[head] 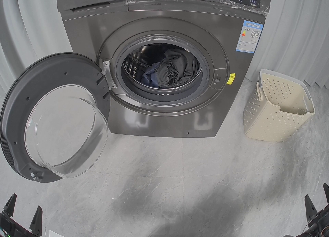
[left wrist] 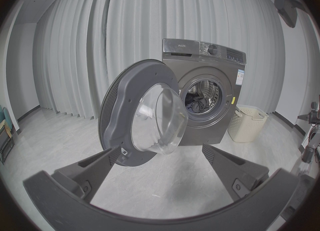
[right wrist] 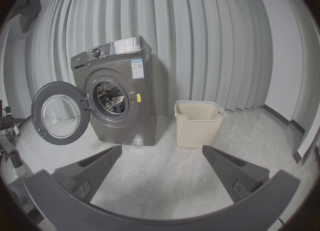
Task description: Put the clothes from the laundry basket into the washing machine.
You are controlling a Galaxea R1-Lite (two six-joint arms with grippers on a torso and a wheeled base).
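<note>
The clothes [head: 171, 68] lie in a dark heap inside the drum of the washing machine [head: 85, 32], toward its front lip. They are soft, light and floppy. A pinch on a raised fold should carry them, though loose ends may trail and snag on the lip. The laundry basket [head: 264, 121] stands on the floor [head: 188, 179] just beside the machine, on the right. It looks empty, but its bottom is hidden behind the near wall, so I can't be sure. The door [head: 20, 111] hangs wide open on the left, jutting into the left arm's path. The left tool [head: 23, 210] and right tool [head: 317, 196] both gape wide, holding nothing — well back from the machine, with bare floor between.
</note>
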